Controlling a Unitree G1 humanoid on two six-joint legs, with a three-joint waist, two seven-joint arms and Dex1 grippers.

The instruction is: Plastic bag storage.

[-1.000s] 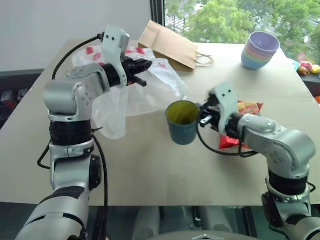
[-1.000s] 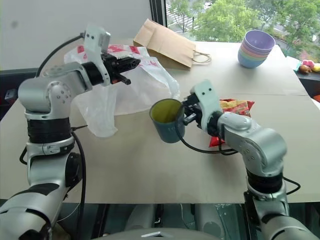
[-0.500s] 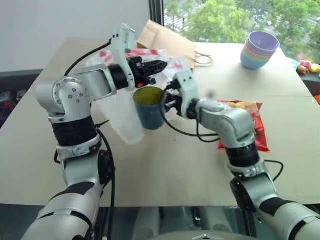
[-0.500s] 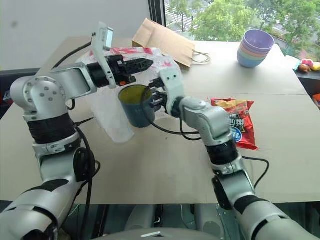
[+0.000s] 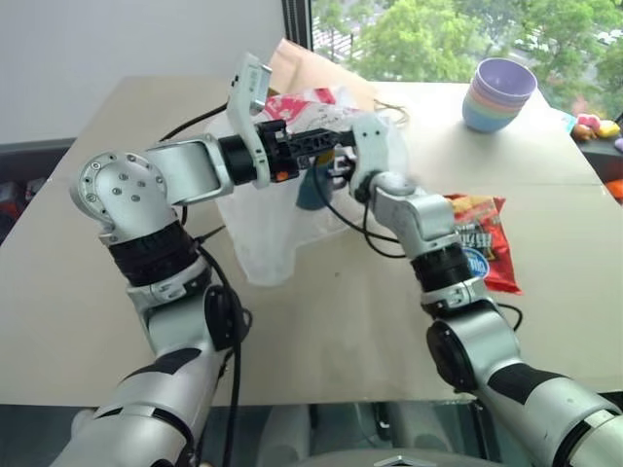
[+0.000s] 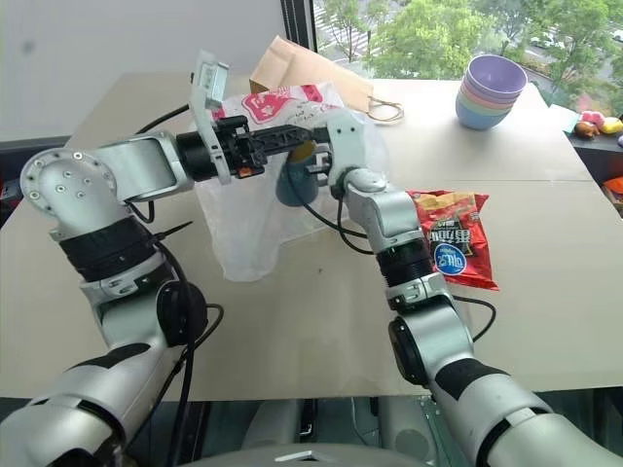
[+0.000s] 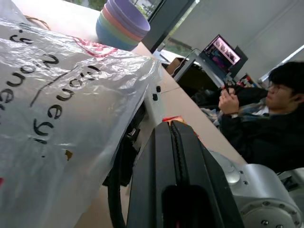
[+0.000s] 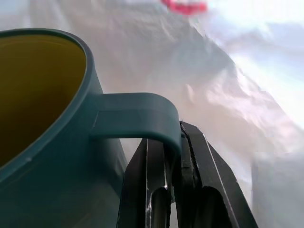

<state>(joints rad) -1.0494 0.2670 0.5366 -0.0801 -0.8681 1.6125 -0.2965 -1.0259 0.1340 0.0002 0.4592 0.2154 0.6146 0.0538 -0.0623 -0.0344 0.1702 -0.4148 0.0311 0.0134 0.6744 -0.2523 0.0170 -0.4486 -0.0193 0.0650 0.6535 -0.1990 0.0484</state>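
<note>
The plastic bag (image 5: pixel 261 226), translucent white with red print, lies on the table (image 5: pixel 321 321) behind and below my left gripper (image 5: pixel 334 139), which is shut on nothing. The left wrist view shows the film (image 7: pixel 57 95) draped beside the closed left gripper (image 7: pixel 173 127). A teal cup (image 5: pixel 310 188) with a yellow inside is held by its handle (image 8: pixel 137 114) in my right gripper (image 8: pixel 173 152), shut on it. The cup is raised just under the left gripper, pressed against the bag and partly veiled by the film.
A brown paper bag (image 5: pixel 316 70) lies behind the plastic bag. A stack of pastel bowls (image 5: pixel 498 94) stands at the back right. A red chip packet (image 5: pixel 484 255) lies to the right of my right arm. A seated person (image 7: pixel 266 118) is beyond the table.
My right arm has carried the cup left and away from me, up against the bag. My left gripper has rolled and shifted slightly right, still shut and empty.
</note>
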